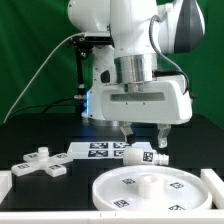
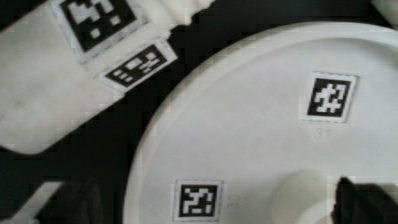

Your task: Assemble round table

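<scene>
Panda arm hangs over the middle of the black table (image 1: 30,135). The gripper (image 1: 142,136) has its jaws spread wide and grips nothing. It sits just above the short white leg (image 1: 140,156). The leg lies on its side, tags showing, between the marker board (image 1: 97,150) and the round disc (image 1: 150,192). The disc lies flat at the near edge, rim up, with a raised stub (image 1: 143,183) at its centre. The wrist view shows a thin dark gap between leg (image 2: 71,75) and disc (image 2: 267,110), so they are apart. The cross-shaped foot piece (image 1: 40,164) lies flat at the exterior view's left, well apart from the disc. Fingertips in the wrist view are too blurred to read.
</scene>
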You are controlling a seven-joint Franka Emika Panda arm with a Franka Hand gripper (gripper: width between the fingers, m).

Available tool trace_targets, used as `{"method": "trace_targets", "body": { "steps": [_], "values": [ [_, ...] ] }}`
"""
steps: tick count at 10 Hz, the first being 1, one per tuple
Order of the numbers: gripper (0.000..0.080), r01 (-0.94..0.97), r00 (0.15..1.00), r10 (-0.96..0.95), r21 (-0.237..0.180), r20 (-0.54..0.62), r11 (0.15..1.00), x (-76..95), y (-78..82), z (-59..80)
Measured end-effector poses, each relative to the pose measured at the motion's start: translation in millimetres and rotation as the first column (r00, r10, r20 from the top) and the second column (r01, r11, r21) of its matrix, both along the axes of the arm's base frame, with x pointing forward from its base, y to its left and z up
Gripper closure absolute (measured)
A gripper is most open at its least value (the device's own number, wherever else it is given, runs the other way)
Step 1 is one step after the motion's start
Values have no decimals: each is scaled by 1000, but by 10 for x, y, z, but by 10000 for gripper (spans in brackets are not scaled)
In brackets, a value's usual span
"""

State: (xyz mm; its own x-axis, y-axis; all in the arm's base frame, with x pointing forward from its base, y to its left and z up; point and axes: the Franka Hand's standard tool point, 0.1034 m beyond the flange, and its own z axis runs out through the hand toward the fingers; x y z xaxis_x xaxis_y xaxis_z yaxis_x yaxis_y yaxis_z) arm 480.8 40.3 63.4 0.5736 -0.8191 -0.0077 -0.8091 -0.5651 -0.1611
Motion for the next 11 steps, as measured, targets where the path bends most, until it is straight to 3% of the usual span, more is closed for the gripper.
{"method": "trace_targets", "body": {
  "steps": [3,7,10,11],
  "values": [
    [151,337,941,-333,72,-60,939,-188,-115,-101],
    [151,343,939,-340,76,-53,936,-197,-107,-108],
    [151,387,920,-376,102,-107,917,-420,-245,-134],
    [151,396,915,-385,94,-119,913,-504,-273,-207]
  ]
}}
